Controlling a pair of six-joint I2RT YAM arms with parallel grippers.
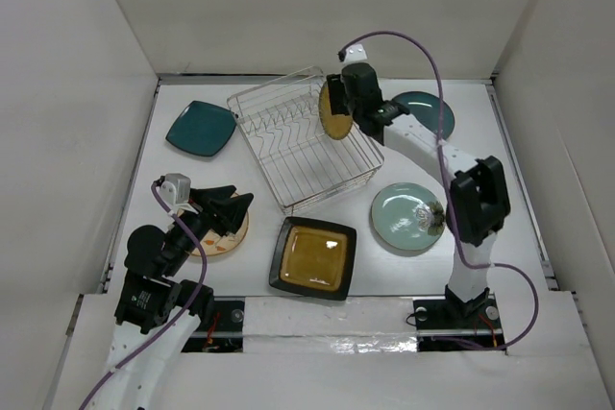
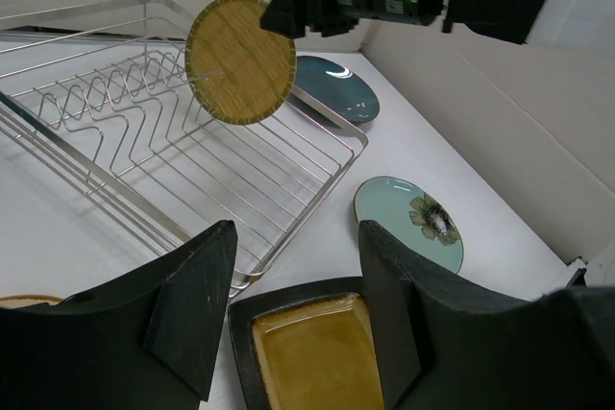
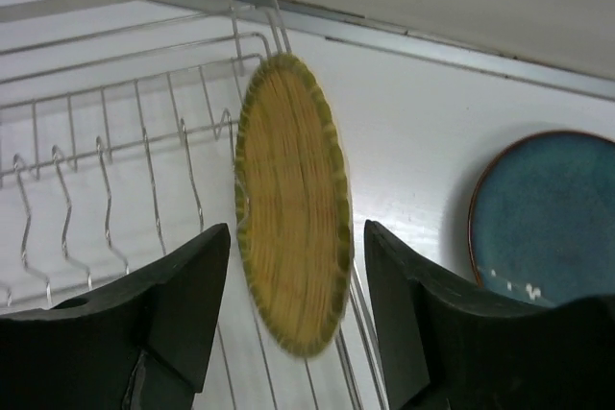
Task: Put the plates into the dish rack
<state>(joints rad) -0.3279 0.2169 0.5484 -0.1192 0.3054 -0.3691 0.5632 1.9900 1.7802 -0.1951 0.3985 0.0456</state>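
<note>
Yellow and woven-looking, the small yellow plate (image 1: 336,110) stands up on its edge at the far right side of the dish rack (image 1: 293,141), close to the far corner. It is tilted a bit, and its low edge is down by the rack's wire rim. I cannot tell if it rests on the wire or hangs just over it. The right gripper (image 3: 298,232) is right at the plate. Its two black fingers (image 3: 183,314) are spread wide, one on each side of the plate, and they do not squeeze it. The plate looks a little blurry in the right wrist view.

The left gripper (image 1: 233,210) hovers over the cream plate (image 1: 231,242) near the left front of the table (image 1: 500,151). Its fingers are spread apart too.

The other plates lie flat on the white table, outside the rack. The amber square plate (image 1: 313,257) with the black rim is just in front of the rack. The pale green plate (image 1: 408,218), with a flower on it, is to the right of that one. The teal square plate (image 1: 202,128) is to the left of the rack. The dark blue plate (image 1: 423,103) is to the right of the rack, partly hidden behind the right arm (image 1: 476,199).

The rack is silver wire with rows of zigzag tines, and it sits at a slant in the middle of the table.
</note>
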